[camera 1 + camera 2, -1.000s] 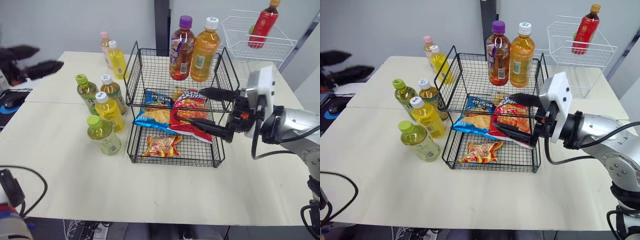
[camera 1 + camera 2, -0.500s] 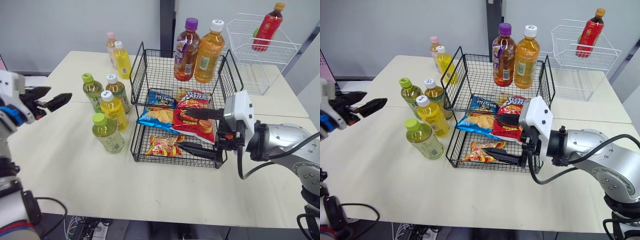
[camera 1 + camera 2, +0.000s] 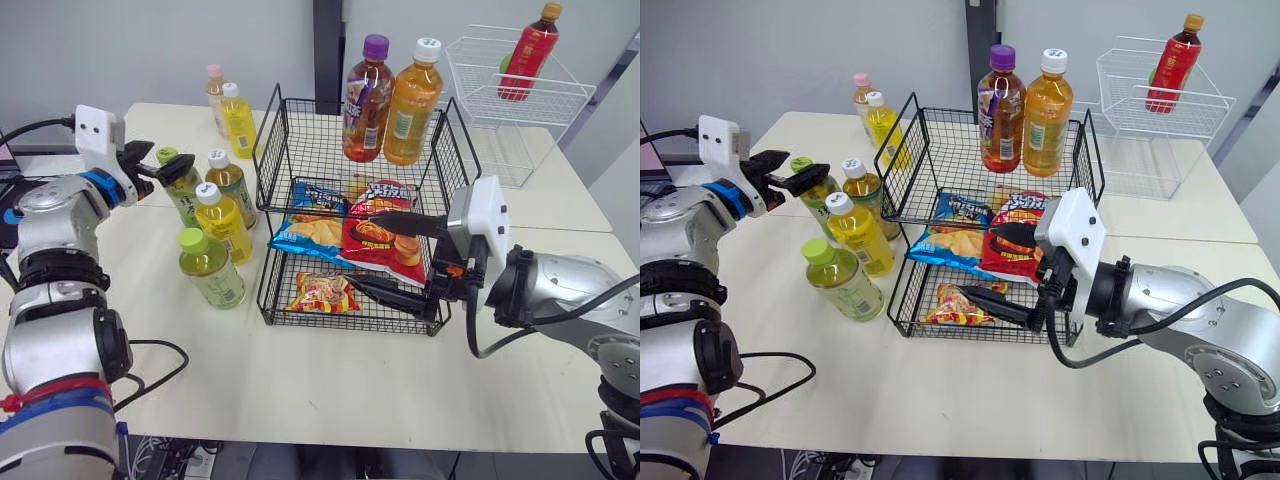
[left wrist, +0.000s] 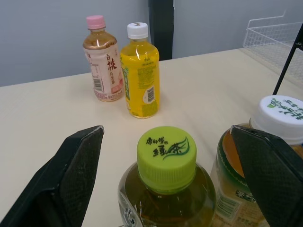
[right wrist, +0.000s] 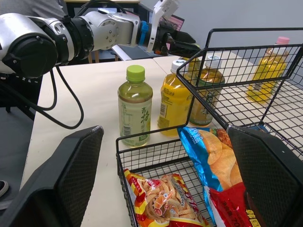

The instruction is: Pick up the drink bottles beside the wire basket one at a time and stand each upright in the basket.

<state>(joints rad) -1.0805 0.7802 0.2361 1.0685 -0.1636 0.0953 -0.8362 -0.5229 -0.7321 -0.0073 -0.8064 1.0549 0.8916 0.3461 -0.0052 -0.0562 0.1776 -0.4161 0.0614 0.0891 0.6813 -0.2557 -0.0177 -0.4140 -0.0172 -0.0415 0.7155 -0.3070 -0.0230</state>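
I read the left hand (image 3: 168,160) as open: its two black fingers (image 4: 75,165) stand on either side of the green cap of a green-tea bottle (image 4: 165,189), apart from it on both sides. That bottle stands upright on the cream surface (image 3: 300,390), to the left of the two-tier black wire basket (image 3: 300,150), with a white-capped amber bottle (image 3: 228,182) just beside it. Nearer the front edge stand a white-capped yellow bottle (image 3: 222,222) and a green-capped pale-green bottle (image 3: 210,270). Toward the back stand a pink-capped bottle (image 3: 212,92) and a slim yellow bottle (image 3: 237,120). In the basket's upper tier, a purple-capped brown bottle (image 3: 363,100) and a white-capped orange bottle (image 3: 410,100) stand upright side by side at the rear. Below that tier lie snack bags, among them a red snack bag (image 3: 385,235). The right hand (image 3: 362,250) is open wide at the basket's front, one finger over the red snack bag, the other by the front rim. I cannot tell whether either finger touches anything.
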